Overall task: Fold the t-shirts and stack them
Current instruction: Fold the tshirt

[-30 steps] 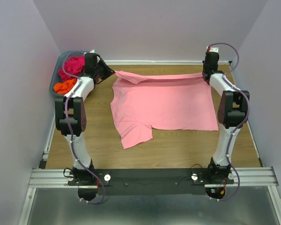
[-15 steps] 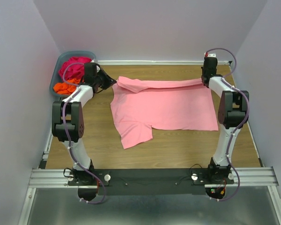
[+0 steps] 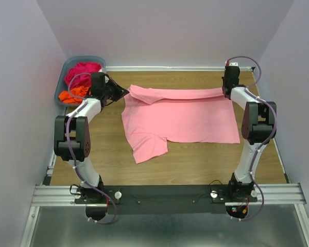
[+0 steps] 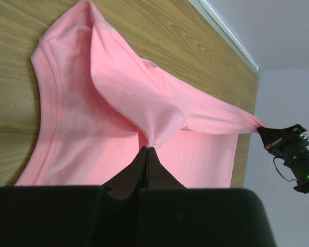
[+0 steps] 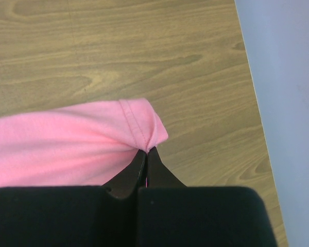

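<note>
A light pink t-shirt (image 3: 180,116) lies spread on the wooden table, its far edge lifted and folded toward the front. My left gripper (image 3: 126,90) is shut on the shirt's far left corner (image 4: 159,128). My right gripper (image 3: 226,90) is shut on the far right corner (image 5: 139,128). The cloth stretches between the two grippers. One sleeve (image 3: 149,148) lies flat at the front left. A magenta t-shirt (image 3: 82,72) and an orange t-shirt (image 3: 72,94) lie crumpled in the basket.
A grey-blue plastic basket (image 3: 67,66) stands at the far left corner, just behind my left arm. White walls close the table on the left, back and right. Bare wood shows in front of the shirt (image 3: 195,164).
Both grippers have drawn the shirt's far edge toward the front and lower, laying the fold further over the shirt. The left arm is still right beside the basket.
</note>
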Robot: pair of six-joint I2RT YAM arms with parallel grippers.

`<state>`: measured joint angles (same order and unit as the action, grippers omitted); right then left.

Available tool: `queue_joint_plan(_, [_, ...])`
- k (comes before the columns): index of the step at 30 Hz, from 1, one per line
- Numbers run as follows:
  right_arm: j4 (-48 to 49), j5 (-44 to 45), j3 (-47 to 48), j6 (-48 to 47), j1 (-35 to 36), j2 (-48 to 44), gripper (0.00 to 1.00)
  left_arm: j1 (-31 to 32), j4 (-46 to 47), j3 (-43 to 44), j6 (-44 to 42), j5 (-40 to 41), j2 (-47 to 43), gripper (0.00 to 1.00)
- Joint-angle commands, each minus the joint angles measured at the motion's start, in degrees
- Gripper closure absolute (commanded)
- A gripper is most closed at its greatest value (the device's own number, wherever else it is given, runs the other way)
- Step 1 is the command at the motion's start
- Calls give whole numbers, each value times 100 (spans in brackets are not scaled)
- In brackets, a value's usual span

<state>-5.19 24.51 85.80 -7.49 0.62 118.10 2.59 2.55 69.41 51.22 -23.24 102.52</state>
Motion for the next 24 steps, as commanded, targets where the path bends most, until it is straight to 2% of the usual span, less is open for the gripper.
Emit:
queue_joint_plan(1, [-8,1,-221,186,-36,-279,99,-39,97,-243,63,-145,-232,100])
queue_joint_plan(8, [-35,27,-292,221,-36,-279,99,5,123,-480,54,-400,-276,100])
queue_joint_plan(24, [-202,28,-643,485,-45,-341,99,5,106,-815,142,-409,-540,100])
